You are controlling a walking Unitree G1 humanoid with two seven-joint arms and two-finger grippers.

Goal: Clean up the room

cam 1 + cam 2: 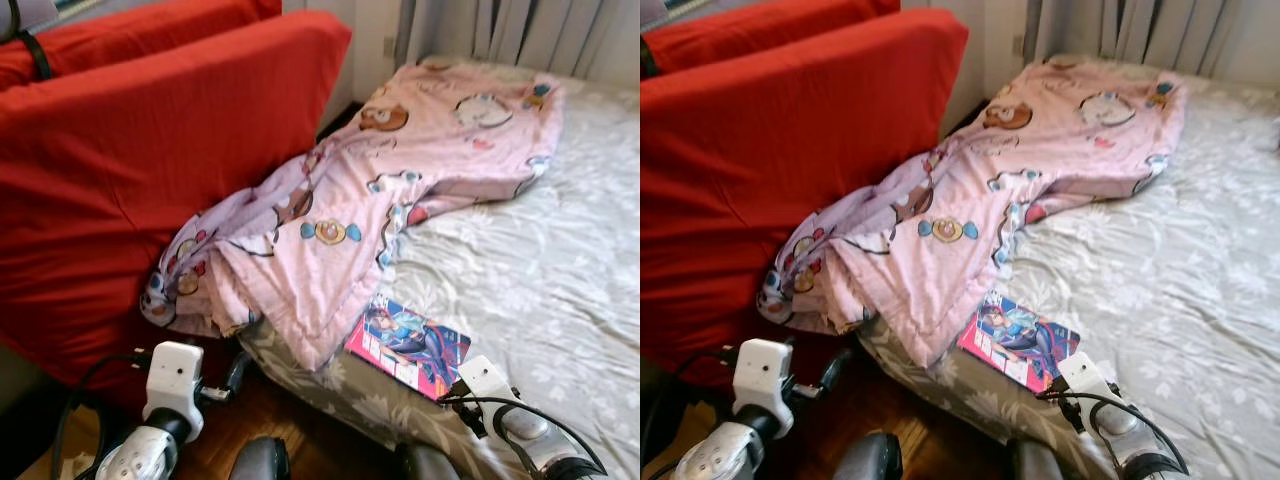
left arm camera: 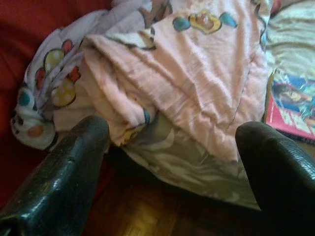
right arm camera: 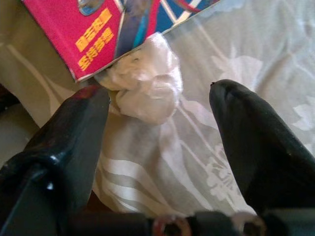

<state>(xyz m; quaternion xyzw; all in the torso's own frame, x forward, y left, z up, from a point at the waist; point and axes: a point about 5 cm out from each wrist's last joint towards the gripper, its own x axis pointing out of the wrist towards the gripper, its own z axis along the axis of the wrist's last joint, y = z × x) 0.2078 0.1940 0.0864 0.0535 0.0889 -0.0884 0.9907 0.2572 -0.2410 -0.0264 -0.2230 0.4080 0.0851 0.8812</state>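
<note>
A bed [image 1: 560,290] covered with a grey flowered sheet is seen ahead, and a pink quilt [image 1: 400,190] printed with cartoon figures is spread across its upper part. One end of the quilt is bunched up and hangs off the bed's edge against a red sofa [image 1: 120,170] that stands beside the bed. A magazine [image 1: 408,343] with a red and blue cover is laid flat on the sheet near the bed's front edge, just beside the quilt's lower corner. A crumpled wad of white paper [image 3: 145,81] is seen on the sheet, touching the magazine's corner.

The right tool [image 3: 162,132] is held low over the front edge of the bed with its two black fingers [image 3: 256,142] spread apart; the white wad lies between and just beyond them, and nothing is gripped. The left tool [image 2: 172,162] is held over the dark wooden floor [image 1: 290,420] at the foot of the bed, its fingers also apart and empty, pointed at the bunched end of the quilt.
</note>
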